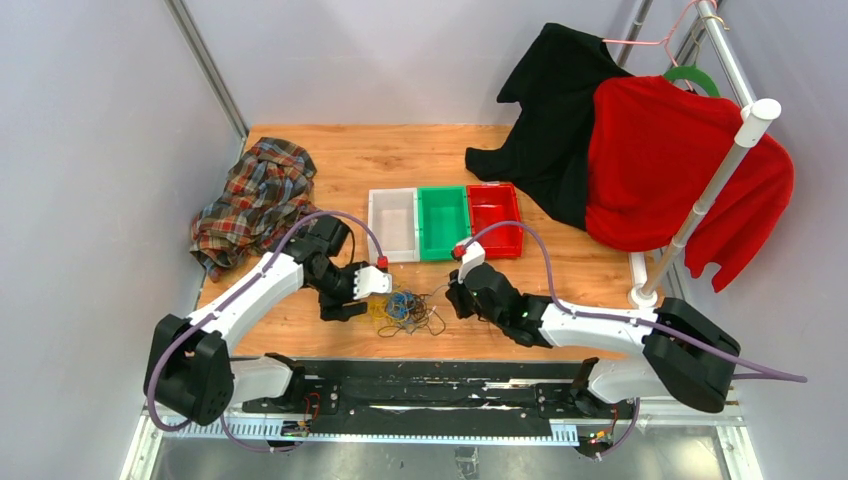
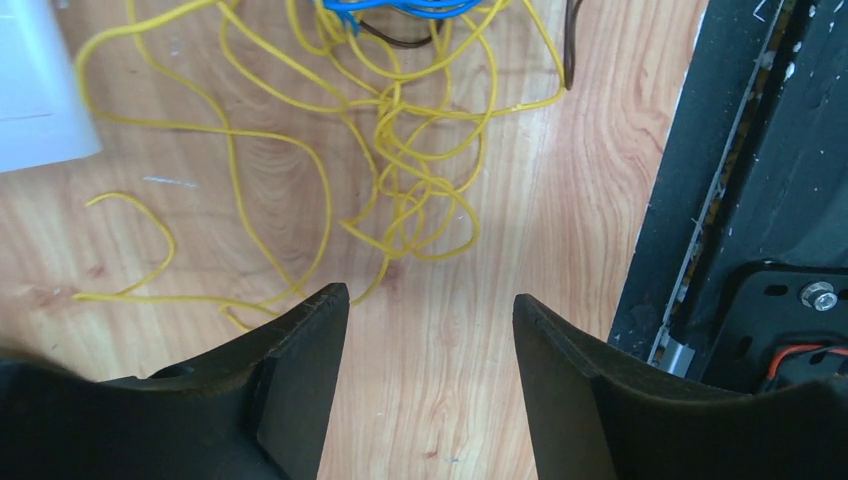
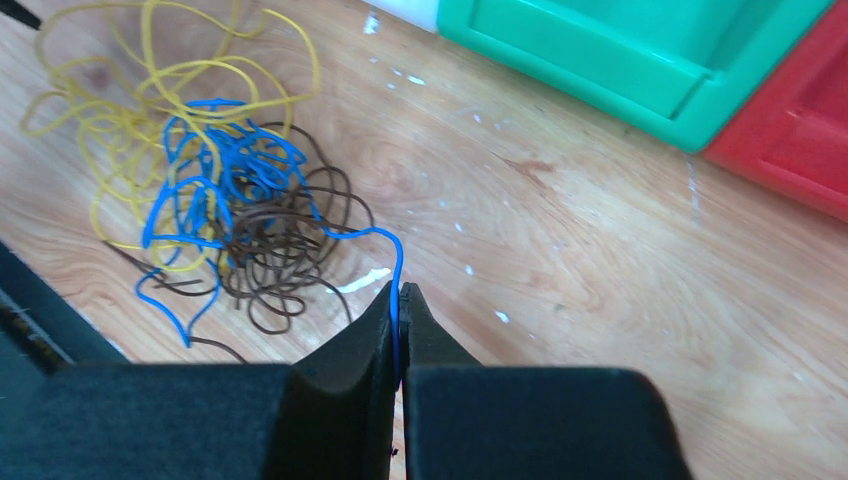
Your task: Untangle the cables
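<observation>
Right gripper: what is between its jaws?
One blue cable strand, pinched in the shut right gripper and leading up to the tangle. How far it runs down between the pads is hidden.

table [image 1: 400, 160]: grained wood | green bin [image 3: 560, 65]: glossy plastic | cables [image 3: 230, 190]: smooth coated wire

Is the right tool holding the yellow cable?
No, the right tool is shut on a strand of the blue cable.
</observation>
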Action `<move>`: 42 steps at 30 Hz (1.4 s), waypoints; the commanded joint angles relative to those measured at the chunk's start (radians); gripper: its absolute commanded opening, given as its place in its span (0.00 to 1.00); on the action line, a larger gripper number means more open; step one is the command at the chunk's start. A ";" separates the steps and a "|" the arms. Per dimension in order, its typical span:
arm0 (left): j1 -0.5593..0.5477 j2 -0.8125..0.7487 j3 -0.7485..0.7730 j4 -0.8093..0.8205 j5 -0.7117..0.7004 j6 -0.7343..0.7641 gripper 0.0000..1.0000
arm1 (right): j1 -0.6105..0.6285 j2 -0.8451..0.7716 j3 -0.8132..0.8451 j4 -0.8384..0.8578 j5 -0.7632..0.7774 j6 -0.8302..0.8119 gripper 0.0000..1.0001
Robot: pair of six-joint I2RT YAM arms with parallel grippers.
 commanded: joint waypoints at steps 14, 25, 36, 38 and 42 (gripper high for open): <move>-0.115 0.147 -0.006 0.288 0.021 -0.141 0.37 | -0.033 -0.169 -0.068 -0.216 0.222 0.046 0.01; -0.115 -0.006 0.250 0.078 0.019 -0.341 0.01 | -0.057 -0.359 -0.013 -0.333 0.334 -0.025 0.18; -0.115 -0.044 0.344 0.043 0.079 -0.511 0.01 | 0.199 -0.150 0.119 0.036 0.279 -0.208 0.61; -0.115 -0.045 0.361 0.044 0.086 -0.542 0.01 | 0.219 -0.046 0.158 0.111 0.225 -0.217 0.61; -0.115 -0.065 0.383 0.031 0.091 -0.563 0.01 | 0.221 0.189 0.255 0.208 0.218 -0.244 0.60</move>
